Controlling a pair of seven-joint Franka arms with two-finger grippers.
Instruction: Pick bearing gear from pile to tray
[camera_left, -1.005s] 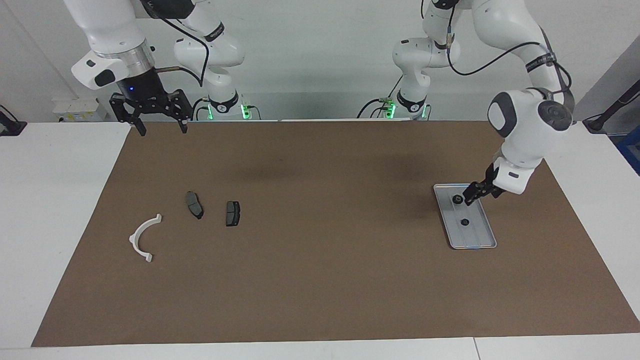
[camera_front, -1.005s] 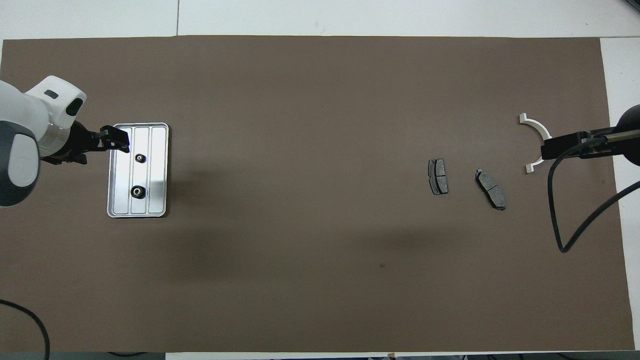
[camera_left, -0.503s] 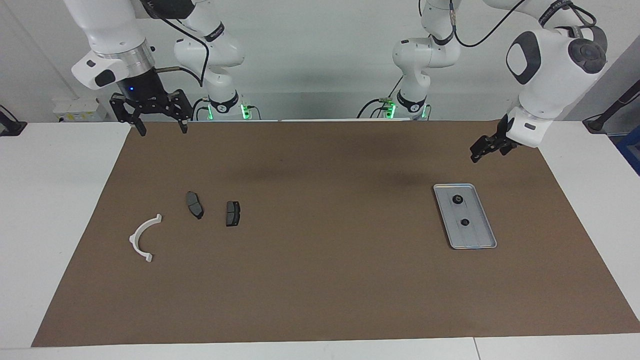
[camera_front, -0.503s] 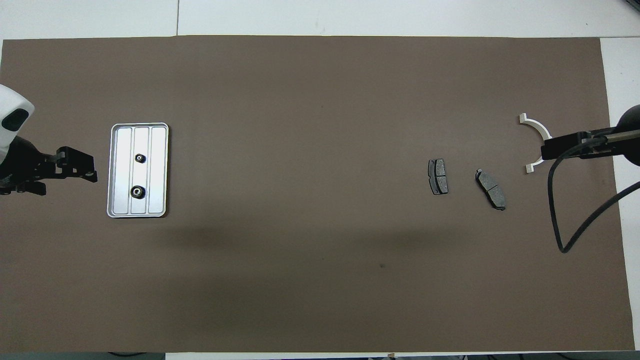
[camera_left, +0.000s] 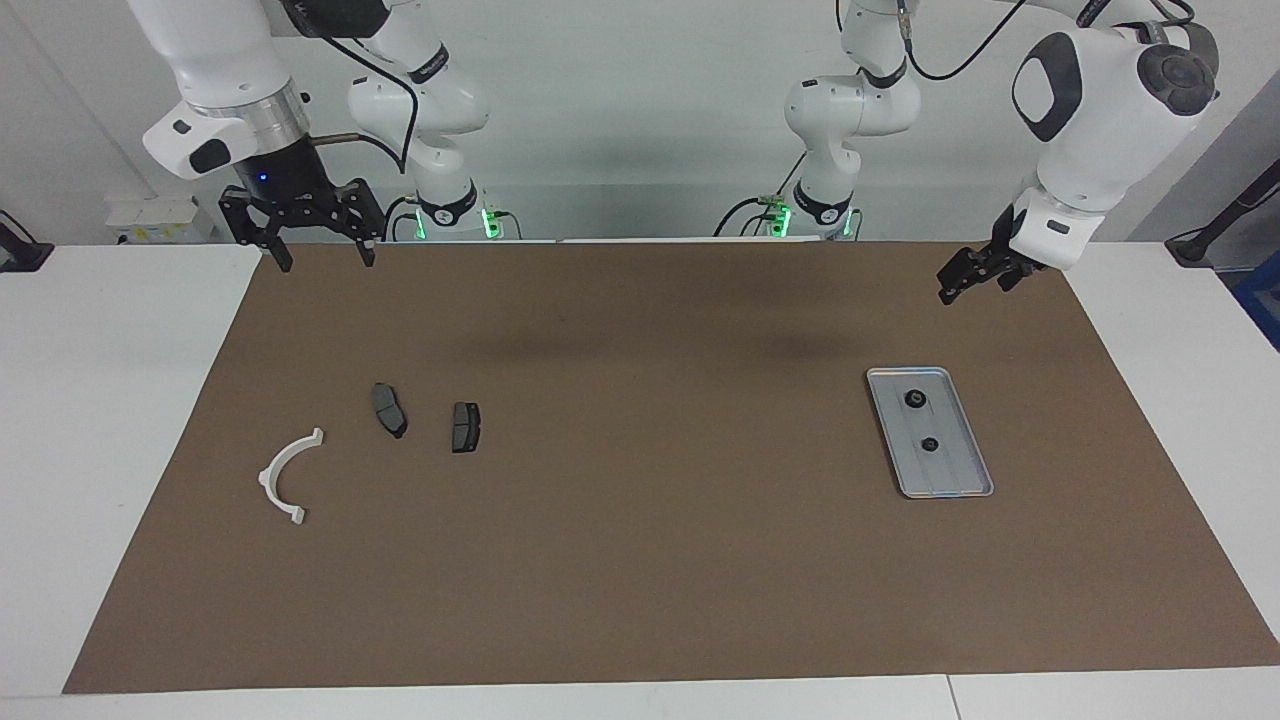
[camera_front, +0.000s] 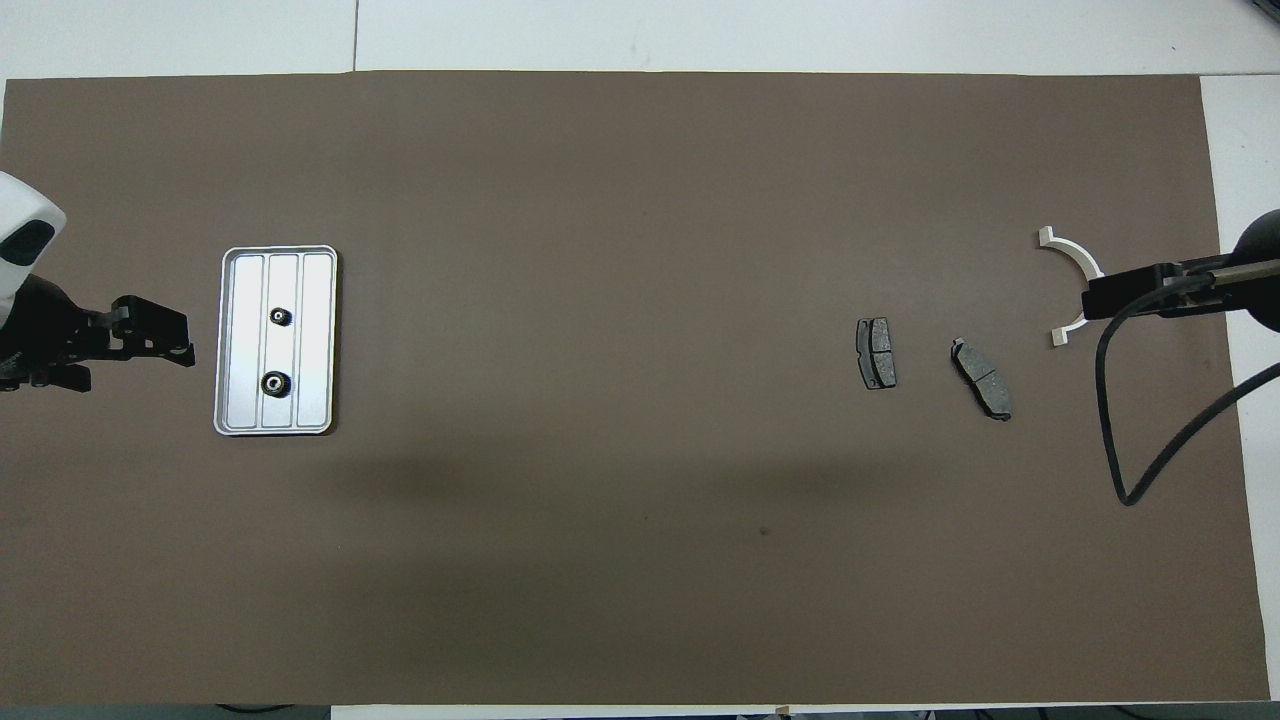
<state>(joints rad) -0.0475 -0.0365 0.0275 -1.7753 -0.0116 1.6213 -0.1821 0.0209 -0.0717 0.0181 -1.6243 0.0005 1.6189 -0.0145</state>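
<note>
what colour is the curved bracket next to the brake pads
White; the curved bracket shows best in the facing view.

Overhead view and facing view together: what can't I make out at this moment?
- White bracket: in the overhead view the raised right gripper covers its middle; the facing view shows it whole.
- Left arm: the overhead view's edge cuts it off; only the left gripper and wrist show.
- Two small black parts on the tray: too small in either view to tell teeth or type.
- Brake pads: surface detail too small.
</note>
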